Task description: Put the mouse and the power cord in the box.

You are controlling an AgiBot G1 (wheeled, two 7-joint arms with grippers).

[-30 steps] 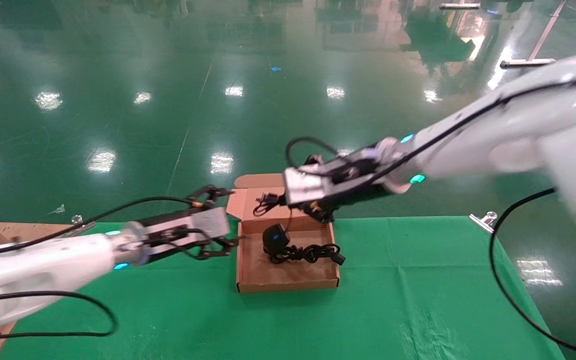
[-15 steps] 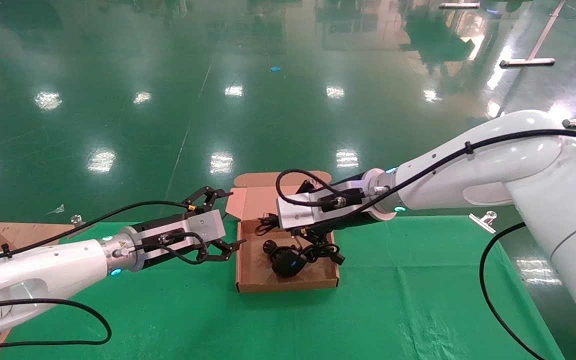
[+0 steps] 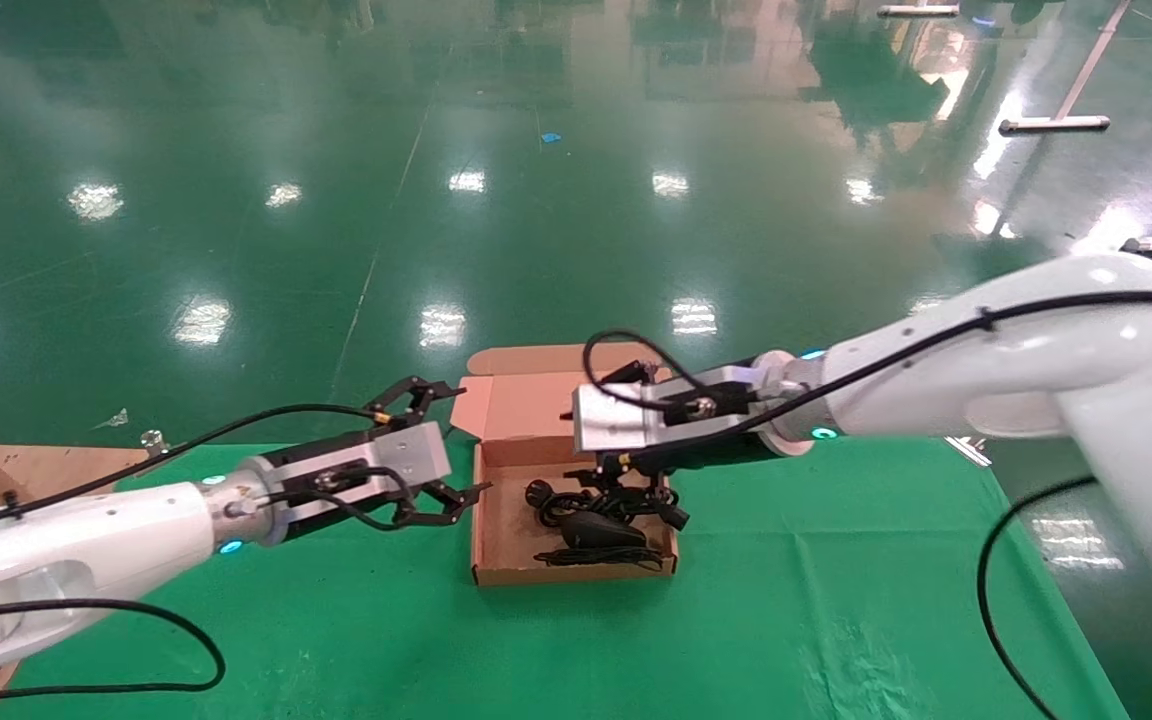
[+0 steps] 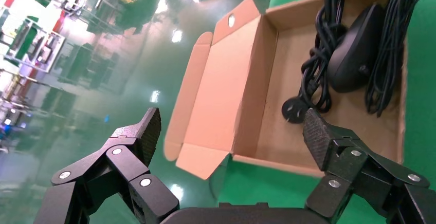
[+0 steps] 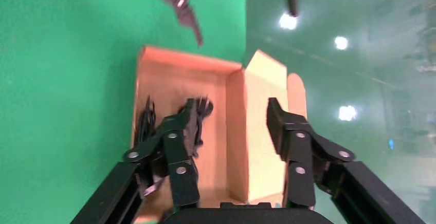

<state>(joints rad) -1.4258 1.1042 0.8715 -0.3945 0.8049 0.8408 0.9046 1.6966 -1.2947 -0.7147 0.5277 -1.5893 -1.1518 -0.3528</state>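
Inside the box (image 3: pixel 496 545), on its floor, the mouse (image 3: pixel 601 531) is seen lying toward the right/near part, w/ its long axis roughly across the box (left-right in head view), thin cable looped along the near wall. The power cord (image 3: pixel 576 497) is bundled just behind the mouse, touching or nearly touching it, round plug toward the box's left-middle, chunky connector end at the right wall. Box lid is hinged open at the far side, tuck flap up; box sits on the green cloth (image 3: pixel 836 600). Right gripper (image 3: pixel 614 478) is held directly above the cord bundle at the box's right-rear, fingers partly open and still opening, nothing clamped btwn them (right wrist view shows the pads partly apart, w/ box floor and cord below). Left gripper (image 3: pixel 451 440) is held just outside the box's left wall, near the left lid flap, jaws wide apart and empty; left wrist view shows the box interior ahead of it, mouse and cord both visible past the fingers. Key relation: both task items lie below and slightly nearer than the right gripper, and to the right of the left gripper across the box wall. Both items judged already in the box, so placing looks done; next move prob. a straight lift of the right arm clear. Risk judged: a finger snagging a cord loop on the way up.
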